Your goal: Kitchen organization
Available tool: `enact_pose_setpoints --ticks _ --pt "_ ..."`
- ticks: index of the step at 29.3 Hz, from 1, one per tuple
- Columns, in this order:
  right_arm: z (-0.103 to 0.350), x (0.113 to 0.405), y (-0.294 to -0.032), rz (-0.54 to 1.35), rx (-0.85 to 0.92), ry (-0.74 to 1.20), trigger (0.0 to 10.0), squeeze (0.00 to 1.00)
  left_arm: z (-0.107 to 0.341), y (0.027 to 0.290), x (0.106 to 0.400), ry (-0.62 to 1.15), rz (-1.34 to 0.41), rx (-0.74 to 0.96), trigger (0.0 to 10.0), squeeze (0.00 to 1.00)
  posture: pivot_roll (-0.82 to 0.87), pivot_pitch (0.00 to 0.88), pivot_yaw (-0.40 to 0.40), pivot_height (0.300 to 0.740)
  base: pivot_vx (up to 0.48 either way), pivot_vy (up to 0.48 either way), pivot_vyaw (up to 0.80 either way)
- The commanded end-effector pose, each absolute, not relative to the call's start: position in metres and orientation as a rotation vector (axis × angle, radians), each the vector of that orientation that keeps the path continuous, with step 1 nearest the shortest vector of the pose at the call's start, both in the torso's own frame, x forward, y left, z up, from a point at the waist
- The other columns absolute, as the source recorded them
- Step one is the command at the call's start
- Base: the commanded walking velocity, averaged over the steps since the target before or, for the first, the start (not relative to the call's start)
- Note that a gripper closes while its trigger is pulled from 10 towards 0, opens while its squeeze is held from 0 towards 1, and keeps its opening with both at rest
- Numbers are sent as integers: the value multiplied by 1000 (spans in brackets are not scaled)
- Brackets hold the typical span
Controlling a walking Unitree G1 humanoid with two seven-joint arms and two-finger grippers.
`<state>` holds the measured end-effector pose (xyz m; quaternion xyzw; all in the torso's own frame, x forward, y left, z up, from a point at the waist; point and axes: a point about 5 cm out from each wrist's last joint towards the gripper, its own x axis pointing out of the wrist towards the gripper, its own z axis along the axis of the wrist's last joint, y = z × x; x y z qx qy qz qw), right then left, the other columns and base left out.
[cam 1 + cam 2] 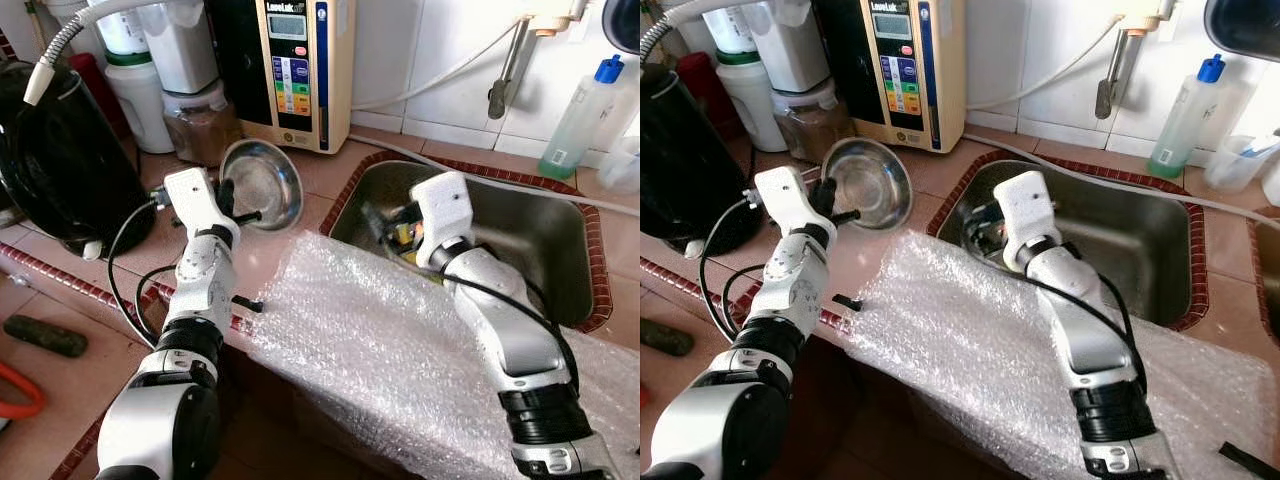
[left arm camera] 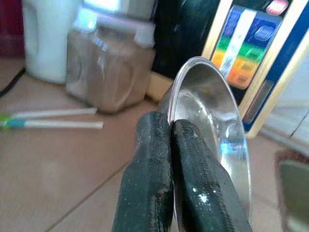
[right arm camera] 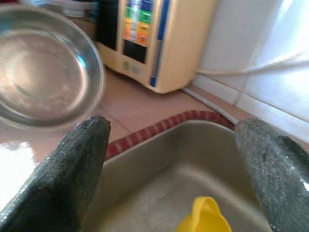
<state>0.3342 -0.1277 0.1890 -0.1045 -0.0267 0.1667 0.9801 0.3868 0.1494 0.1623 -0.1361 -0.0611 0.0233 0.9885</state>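
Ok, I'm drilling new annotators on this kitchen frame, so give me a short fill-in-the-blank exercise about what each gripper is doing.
1. The left gripper is shut on the rim of a steel ____.
2. The right gripper, fingers apart, hovers over the ____.
3. Inside the sink, below the right gripper, lies something ____ in colour.
4. The counter's front edge is covered with ____ wrap.

Missing words: bowl; sink; yellow; bubble
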Motion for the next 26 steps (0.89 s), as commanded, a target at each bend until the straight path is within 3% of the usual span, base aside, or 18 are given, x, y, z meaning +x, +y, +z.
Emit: enact_pose_setpoints --ticks 1,9,17,26 --pt "193 337 -125 335 -191 -69 10000 0 171 149 387 -171 33 -251 0 0 -6 0 63 740 0 0 0" --pt "190 343 -119 332 -140 -76 10000 0 182 140 381 -259 -34 -224 0 0 1 0 56 740 0 0 0" --pt "198 357 -121 294 -36 -97 10000 0 205 111 372 -381 -266 -304 0 0 9 0 57 740 0 0 0" --pt "209 374 -125 259 34 -121 10000 0 214 85 360 -414 -410 -333 0 0 20 0 50 740 0 0 0"
